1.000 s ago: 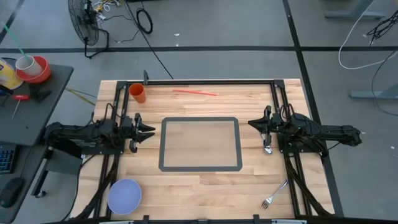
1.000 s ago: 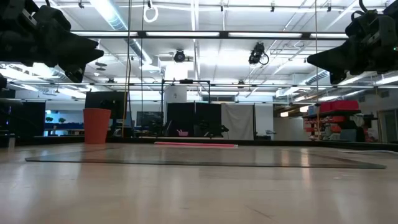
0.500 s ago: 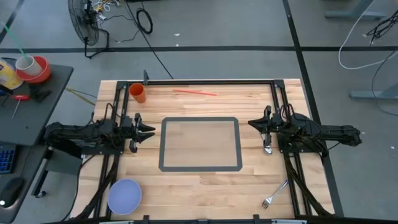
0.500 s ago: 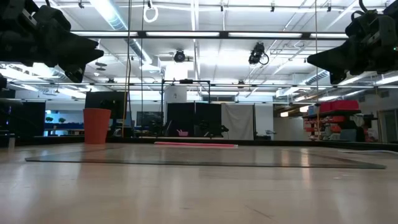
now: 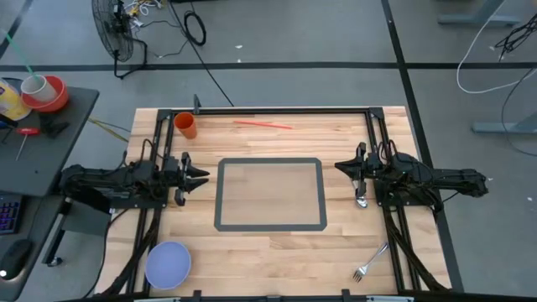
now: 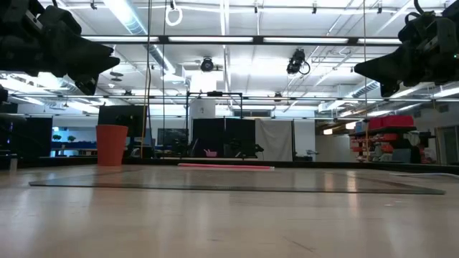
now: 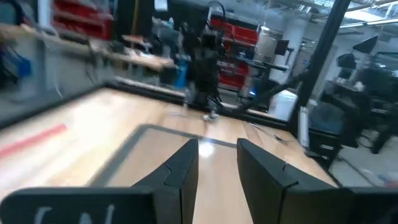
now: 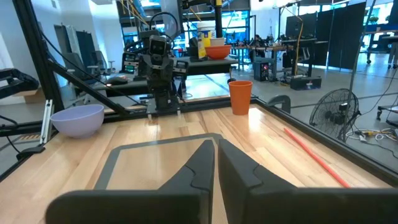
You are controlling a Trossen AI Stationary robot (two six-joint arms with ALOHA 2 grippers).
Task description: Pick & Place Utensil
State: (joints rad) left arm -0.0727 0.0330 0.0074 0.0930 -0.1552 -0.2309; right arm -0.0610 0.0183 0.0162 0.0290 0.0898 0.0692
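A silver fork [image 5: 369, 262] lies flat on the wooden table near its near right corner. A second silver utensil, seemingly a spoon [image 5: 361, 200], lies on the table under my right arm's wrist. My left gripper [image 5: 204, 178] [image 7: 217, 165] hovers open above the table, just left of the grey-framed mat [image 5: 270, 194]. My right gripper [image 5: 338, 166] [image 8: 216, 158] hovers shut just right of that mat. Both grippers point at each other across it and hold nothing. Both utensils are far from the left gripper.
An orange cup [image 5: 185, 126] [image 8: 240, 97] stands at the far left corner. A lavender bowl [image 5: 168, 262] [image 8: 78, 118] sits at the near left corner. A thin red stick [image 5: 263, 125] lies along the far edge. Black rails run along both sides.
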